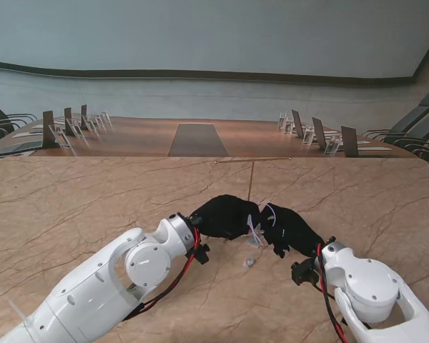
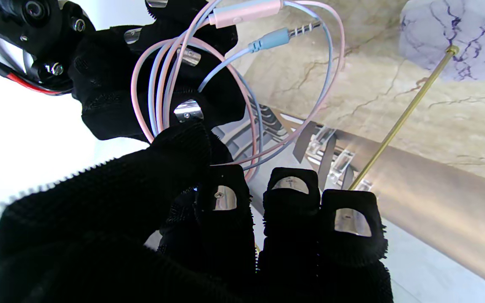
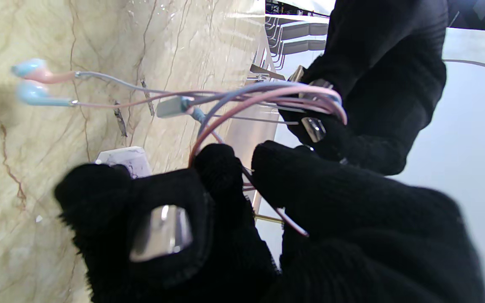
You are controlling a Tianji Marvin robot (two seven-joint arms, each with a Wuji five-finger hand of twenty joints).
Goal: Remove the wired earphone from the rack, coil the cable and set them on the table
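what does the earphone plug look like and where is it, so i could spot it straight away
Find the two black-gloved hands meeting over the marble table. Pink and blue cable loops between them. The plug ends one loop: a pale blue sleeve with a ringed metal tip, beside the pink inline remote.

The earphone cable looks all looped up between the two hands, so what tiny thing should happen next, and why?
Probably lower both hands and lay the coil on the table. The cable already forms several loops, pinched by the left hand and right hand, and the earbuds already hang at the marble, clear of the rack.
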